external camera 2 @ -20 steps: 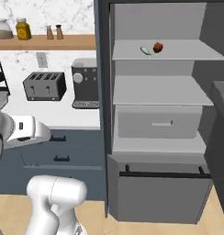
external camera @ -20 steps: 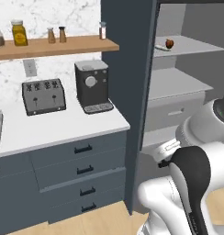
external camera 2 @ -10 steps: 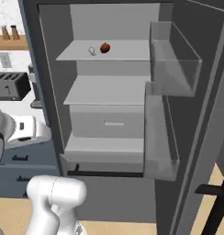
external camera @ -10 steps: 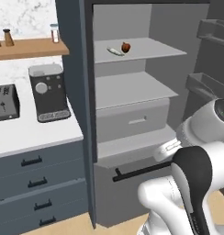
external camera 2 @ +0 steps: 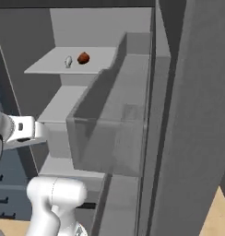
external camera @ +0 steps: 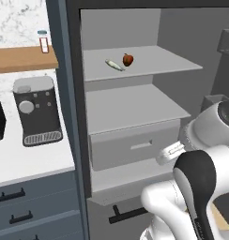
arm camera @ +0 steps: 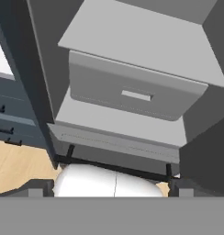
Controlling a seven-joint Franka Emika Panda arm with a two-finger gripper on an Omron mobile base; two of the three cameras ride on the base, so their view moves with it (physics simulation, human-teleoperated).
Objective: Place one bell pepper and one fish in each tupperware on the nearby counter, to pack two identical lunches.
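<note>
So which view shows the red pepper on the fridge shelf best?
The left base view: the pepper sits unobstructed on the top shelf, beside the fish. The right base view shows it smaller and farther off.

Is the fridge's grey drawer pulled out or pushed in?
Pushed in: the drawer front sits flush under the middle shelf, no gap showing.

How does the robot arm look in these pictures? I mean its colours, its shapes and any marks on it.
The arm is glossy white, built of thick rounded links with dark, nearly black joint sections. A large round white housing with a dark grey disc sits at one joint. No cables or sleeves show, and I can read no markings. In the hand view the fingers are small, blocky and dark grey.
</note>
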